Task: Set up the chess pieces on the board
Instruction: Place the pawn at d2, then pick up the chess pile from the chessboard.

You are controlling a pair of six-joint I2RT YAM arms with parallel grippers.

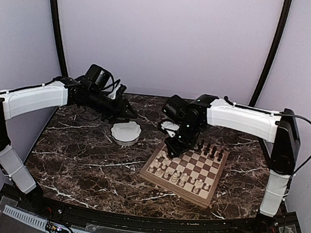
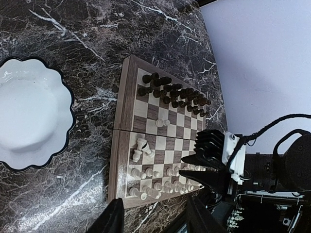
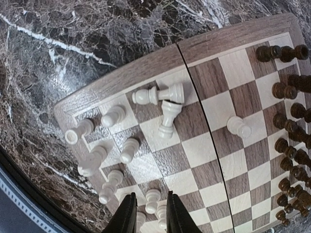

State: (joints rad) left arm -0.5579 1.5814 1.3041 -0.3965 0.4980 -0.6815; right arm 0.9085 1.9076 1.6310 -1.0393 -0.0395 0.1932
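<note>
Wooden board [image 3: 121, 77] on marbled counter [image 1: 84, 159] beside white bowl [image 1: 126, 134]
Pale pieces [image 3: 119, 150] on its near side, some toppled, dark pieces [image 3: 286, 145] opposite; right pincer [image 3: 151, 195] slightly parted above the pale ones, left pincer [image 2: 155, 203] spread, empty

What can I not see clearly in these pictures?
Top view: the right gripper hides the far left corner of the board; the chess pieces are too small to name.
Left wrist view: the right arm covers some pale pieces.
Right wrist view: the bottom edge cuts off the nearest pale pieces.
</note>
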